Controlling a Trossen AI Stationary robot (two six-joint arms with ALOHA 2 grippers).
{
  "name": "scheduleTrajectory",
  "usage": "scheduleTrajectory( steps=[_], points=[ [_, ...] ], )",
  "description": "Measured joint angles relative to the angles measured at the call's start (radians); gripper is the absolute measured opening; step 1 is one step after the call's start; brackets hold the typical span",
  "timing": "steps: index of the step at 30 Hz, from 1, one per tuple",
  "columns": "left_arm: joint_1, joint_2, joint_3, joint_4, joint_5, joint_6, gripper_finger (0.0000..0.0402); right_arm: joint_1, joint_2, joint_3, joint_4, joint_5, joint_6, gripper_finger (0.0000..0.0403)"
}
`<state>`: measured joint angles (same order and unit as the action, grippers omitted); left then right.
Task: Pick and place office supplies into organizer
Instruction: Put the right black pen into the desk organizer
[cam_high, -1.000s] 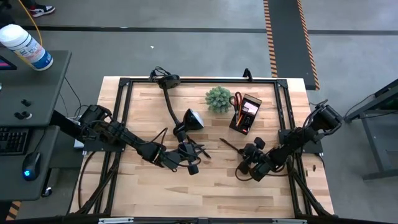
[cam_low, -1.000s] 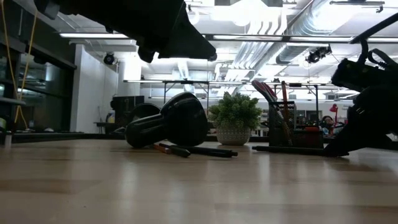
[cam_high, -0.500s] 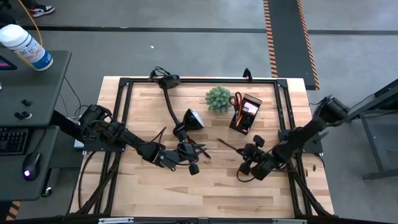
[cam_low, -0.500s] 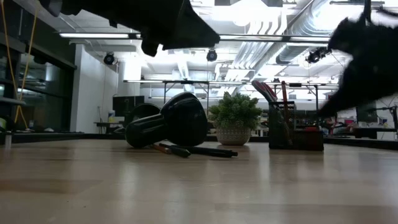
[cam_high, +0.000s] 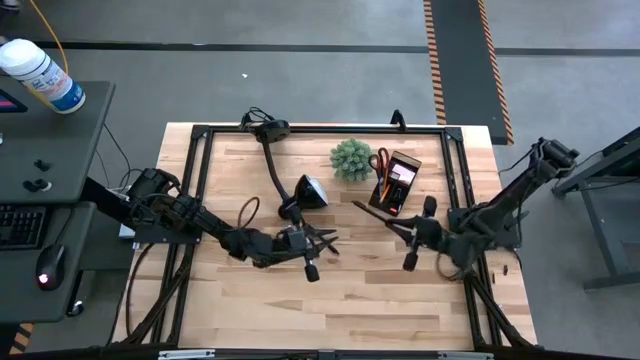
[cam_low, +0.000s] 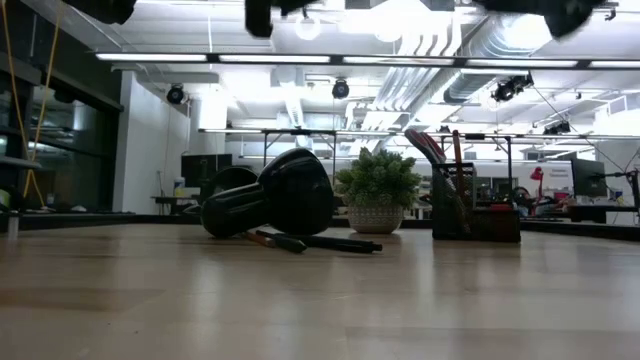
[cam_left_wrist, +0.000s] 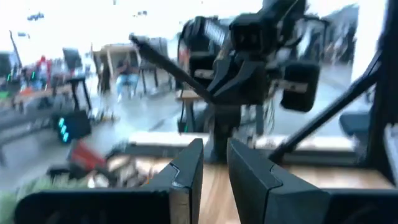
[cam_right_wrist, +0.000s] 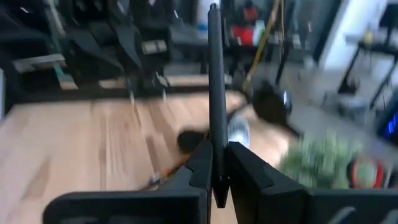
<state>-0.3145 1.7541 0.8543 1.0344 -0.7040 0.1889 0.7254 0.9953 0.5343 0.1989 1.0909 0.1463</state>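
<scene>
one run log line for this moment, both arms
right gripper: shut on dark pen, lifted near organizer | left gripper: narrow gap, empty, above pens by lamp | scissors in organizer

No text, label, brand, number or sign can be read in any of the views. The white bottle (cam_high: 40, 73) off the counter at about ten o'clock carries a blue label, but its print is too small to make out. The room beyond the counter shows lit screens and coloured shapes, all too blurred to read.
</scene>
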Motion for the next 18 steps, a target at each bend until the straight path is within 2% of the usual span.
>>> scheduleTrajectory(
  steps=[3,7,12,18],
  points=[
    [0.010,0.000,0.000,0.112,0.064,0.053,0.0062,-0.008,-0.017,0.002,0.162,-0.065,-0.213,0.0023],
    [0.038,0.000,0.000,0.244,0.241,0.050,0.0062,-0.035,-0.019,0.002,0.314,-0.202,-0.397,0.0023],
    [0.105,0.000,0.018,0.335,0.469,-0.074,0.0063,-0.094,-0.020,0.002,0.363,-0.337,-0.451,0.0023],
    [0.172,0.000,0.075,0.286,0.606,-0.109,0.0063,-0.176,-0.008,0.003,0.417,-0.495,-0.469,0.0023]
  ],
)
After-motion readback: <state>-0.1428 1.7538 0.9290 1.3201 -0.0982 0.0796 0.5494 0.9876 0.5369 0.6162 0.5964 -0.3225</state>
